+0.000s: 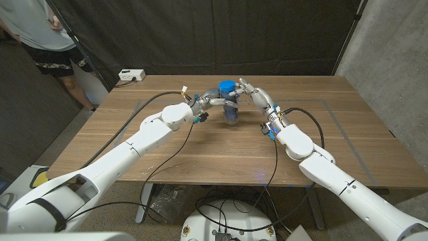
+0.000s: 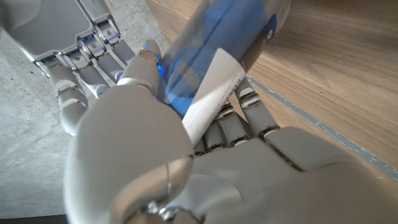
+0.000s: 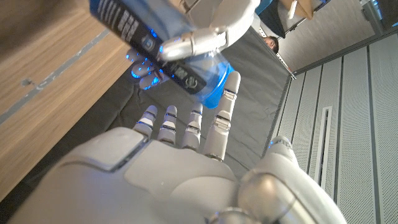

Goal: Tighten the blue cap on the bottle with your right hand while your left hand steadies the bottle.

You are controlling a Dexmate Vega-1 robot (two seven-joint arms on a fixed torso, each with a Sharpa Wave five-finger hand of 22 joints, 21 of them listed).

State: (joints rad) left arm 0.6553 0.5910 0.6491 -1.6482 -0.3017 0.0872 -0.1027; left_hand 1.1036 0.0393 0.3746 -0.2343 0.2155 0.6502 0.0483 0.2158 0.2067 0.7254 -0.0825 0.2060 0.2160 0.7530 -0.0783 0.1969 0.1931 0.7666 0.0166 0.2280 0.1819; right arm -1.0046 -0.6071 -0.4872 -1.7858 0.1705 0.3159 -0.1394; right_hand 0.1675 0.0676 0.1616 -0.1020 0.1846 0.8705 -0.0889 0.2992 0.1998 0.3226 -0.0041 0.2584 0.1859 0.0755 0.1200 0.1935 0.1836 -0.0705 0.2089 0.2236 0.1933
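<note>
Wooden table [image 1: 200, 144]: our left hand [image 1: 207, 102] grips the bottle [image 1: 231, 110]; right hand [image 1: 257, 96], fingers spread, should close squarely around the cap [image 1: 227, 87].

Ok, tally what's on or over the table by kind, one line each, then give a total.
Bottle: 1
Blue cap: 1
Robot hands: 2, left hand and right hand
White box at the table's far edge: 1
Total: 5
</note>
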